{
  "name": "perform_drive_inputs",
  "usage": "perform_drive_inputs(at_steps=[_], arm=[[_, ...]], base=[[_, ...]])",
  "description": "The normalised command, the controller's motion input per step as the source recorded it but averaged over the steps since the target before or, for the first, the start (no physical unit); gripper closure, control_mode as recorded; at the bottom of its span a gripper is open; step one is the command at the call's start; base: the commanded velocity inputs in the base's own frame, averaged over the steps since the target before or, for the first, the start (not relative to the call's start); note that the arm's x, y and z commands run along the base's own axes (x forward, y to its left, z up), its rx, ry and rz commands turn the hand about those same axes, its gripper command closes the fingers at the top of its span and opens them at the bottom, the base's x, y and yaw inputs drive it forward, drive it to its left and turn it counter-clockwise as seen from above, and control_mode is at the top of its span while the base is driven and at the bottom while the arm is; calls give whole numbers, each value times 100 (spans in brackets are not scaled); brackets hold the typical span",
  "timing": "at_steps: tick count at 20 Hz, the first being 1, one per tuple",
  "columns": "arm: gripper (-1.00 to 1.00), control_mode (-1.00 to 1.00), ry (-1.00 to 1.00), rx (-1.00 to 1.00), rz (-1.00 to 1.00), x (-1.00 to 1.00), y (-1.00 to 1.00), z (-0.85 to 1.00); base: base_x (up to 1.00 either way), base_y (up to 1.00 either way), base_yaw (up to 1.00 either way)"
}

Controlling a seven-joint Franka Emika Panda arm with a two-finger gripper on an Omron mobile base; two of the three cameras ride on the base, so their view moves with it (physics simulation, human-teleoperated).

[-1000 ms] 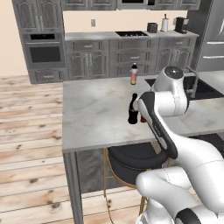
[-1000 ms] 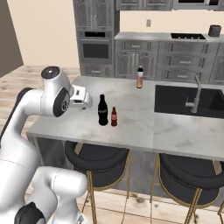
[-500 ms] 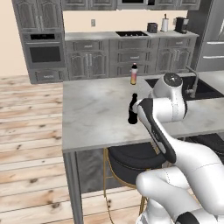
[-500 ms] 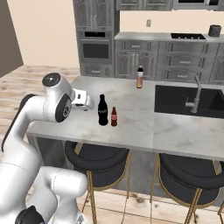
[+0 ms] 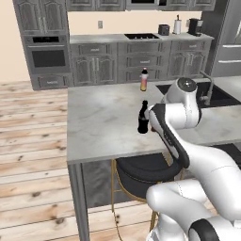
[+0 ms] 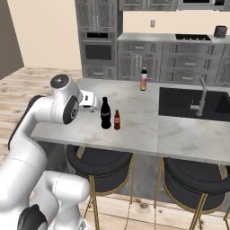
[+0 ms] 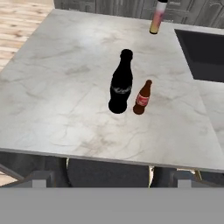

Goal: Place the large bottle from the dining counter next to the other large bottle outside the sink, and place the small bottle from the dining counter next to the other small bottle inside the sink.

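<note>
**Open gripper short of two bottles on the dining counter**

The tall near-black cola-style bottle stands upright on the broad light grey marble-patterned counter, with the short brown glass bottle with a red label just beside it. The white arm's two-finger gripper, jaws spread wide and empty, sits near the dark bottle without touching. The tall bottle with a pale orange-pink label stands near the black rectangular sink, outside it.

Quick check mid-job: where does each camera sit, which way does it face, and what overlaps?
Left base view: behind-left, facing the dining counter; arm lower right.
Right base view: behind-right, facing the sink; arm lower left.
Hand view: looks down on the counter edge.
All share the large bottle; right base and hand views share the small bottle.
</note>
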Motion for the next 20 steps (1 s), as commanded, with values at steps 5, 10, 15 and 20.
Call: perform_drive_inputs(at_steps=[5, 10, 15, 20], arm=[[-100, -100, 0, 0, 0, 32, -3, -5], [-100, -100, 0, 0, 0, 36, 0, -13], [-100, -100, 0, 0, 0, 29, 0, -17], [-100, -100, 0, 0, 0, 25, 0, -15]], base=[[0, 0, 0], [0, 0, 0], [0, 0, 0], [0, 0, 0]])
